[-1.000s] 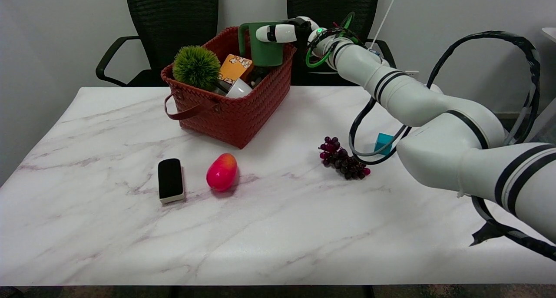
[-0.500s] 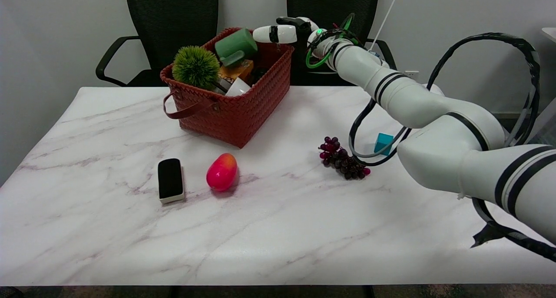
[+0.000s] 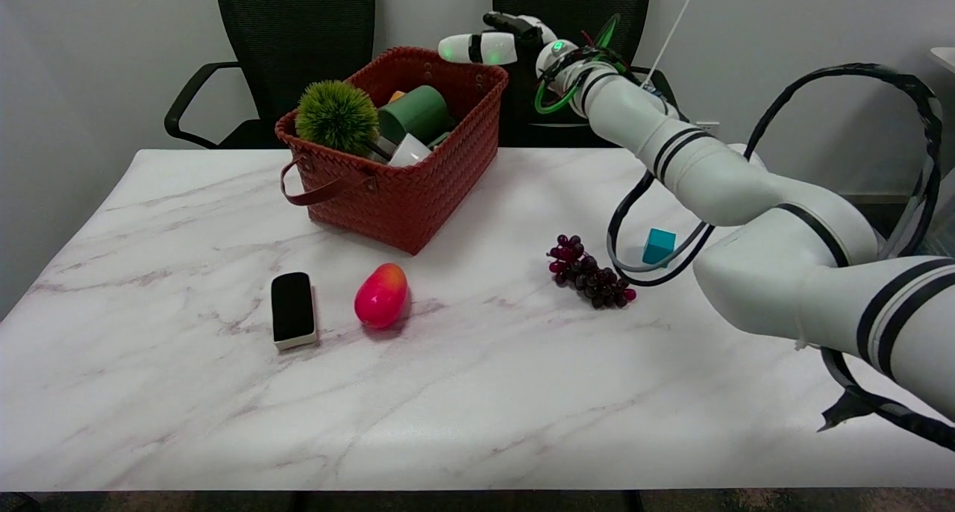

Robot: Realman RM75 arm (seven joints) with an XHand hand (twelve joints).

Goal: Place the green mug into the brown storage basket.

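From the head view, a white marble-veined table (image 3: 462, 392) stands before a pale wall with two black mesh chairs (image 3: 295, 42) behind it. The green mug (image 3: 415, 114), dark and matte, lies tipped on its side inside the brown storage basket (image 3: 418, 198), beside a spiky green ball (image 3: 337, 116). The right hand (image 3: 501, 43) hovers above the basket's far rim, fingers released and holding nothing.

Reaches in from the lower right, white right arm stretched up and across toward the far side. Right hand (image 3: 498, 42) held in the air at the end of it, holding nothing, fingers extended leftward and apart. Green light glowing at the wrist, black cables looping along and under the forearm
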